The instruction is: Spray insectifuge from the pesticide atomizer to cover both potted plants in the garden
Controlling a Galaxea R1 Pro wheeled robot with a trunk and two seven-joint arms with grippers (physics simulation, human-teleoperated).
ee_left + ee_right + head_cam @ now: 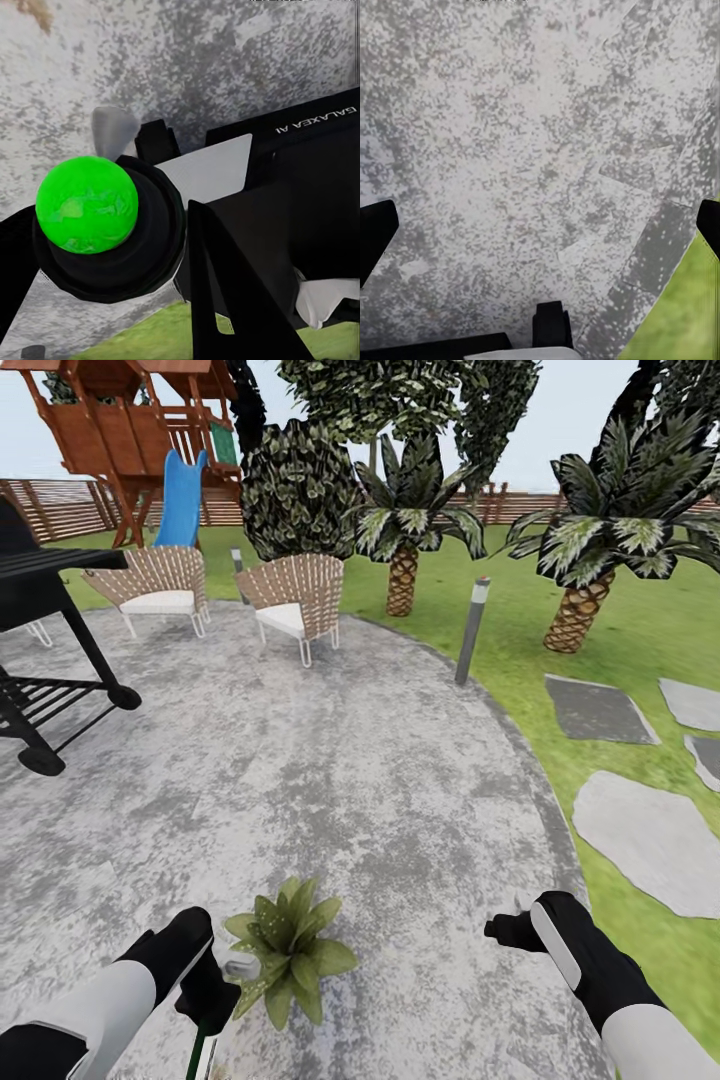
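Grey mottled patio [330, 760] w/ lawn [640, 630], wicker seats [296, 600], grill [40, 630]. Left hand [205, 990] pinched atomizer [88, 204] beside potted plant [290, 945]; right hand [540, 225] spread, empty.

Both arms reach forward and low, the left gripper [212, 982] clamped closed, the right gripper's [508, 930] fingers spread apart.

One bit of writing can be read: white capitals "GALAXEA AI" on the black arm housing [315, 120] in the left wrist view, shown upside down and cut off by the picture's edge. The bottle [203, 1050] under the left pincer [215, 985] shows no legible label from the head view, and nothing else carries text, numbers or signs.
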